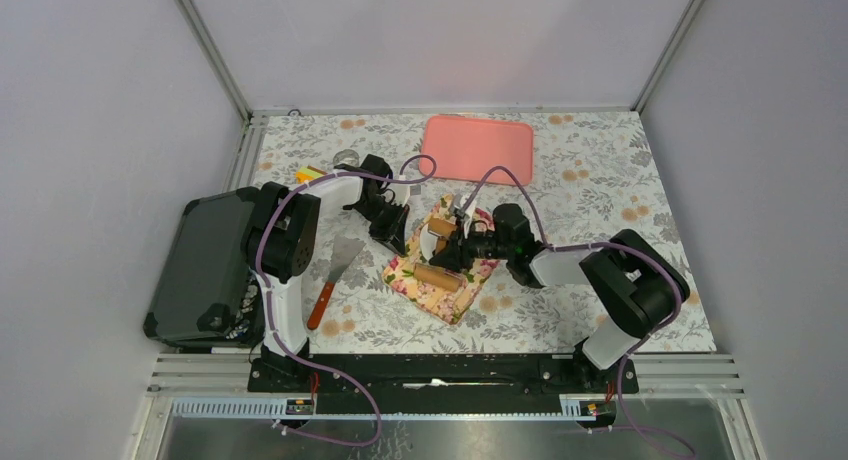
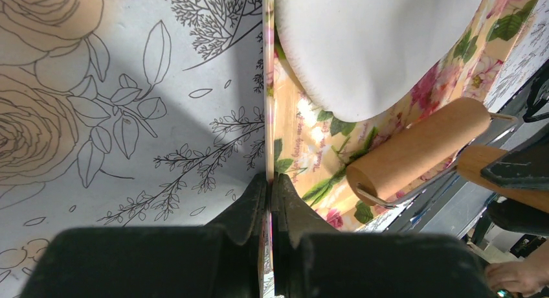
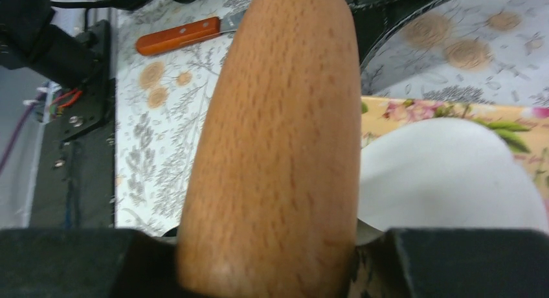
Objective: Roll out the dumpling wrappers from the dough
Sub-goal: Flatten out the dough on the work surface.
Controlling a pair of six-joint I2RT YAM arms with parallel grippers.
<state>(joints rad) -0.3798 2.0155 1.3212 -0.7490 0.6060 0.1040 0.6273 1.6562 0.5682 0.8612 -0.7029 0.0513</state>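
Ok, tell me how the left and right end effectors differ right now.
The left end effector is pinched shut on the thin edge of the mat; the right end effector is closed around the thick wooden handle of the pin, so its jaws stand wider. The left sits at the mat's side, off the dough; the right is over the mat, beside the dough. Both are black, two-fingered and gripping something.
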